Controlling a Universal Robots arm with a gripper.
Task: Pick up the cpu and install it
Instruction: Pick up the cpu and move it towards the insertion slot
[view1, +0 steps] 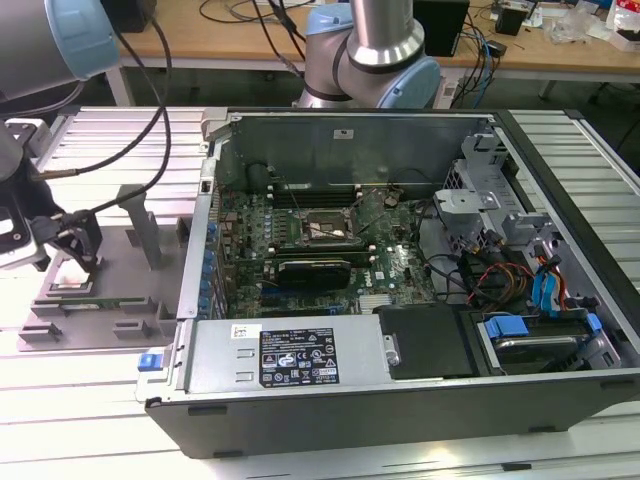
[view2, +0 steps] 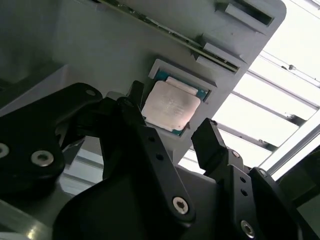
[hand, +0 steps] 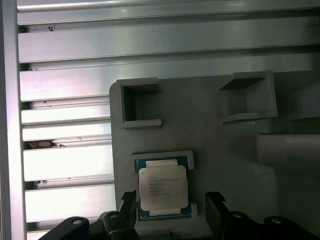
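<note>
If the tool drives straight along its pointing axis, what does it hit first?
Most likely the cpu, lying in its pocket on the grey fixture. The open tool straddles it in both wrist views. The remaining gap is unclear.

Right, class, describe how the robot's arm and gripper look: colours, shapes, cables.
The arm is silver-grey tubing with pale blue joint caps; a black cable loops toward its wrist. The gripper is matt black, with two angular fingers built of bolted links showing silver screw heads.
</note>
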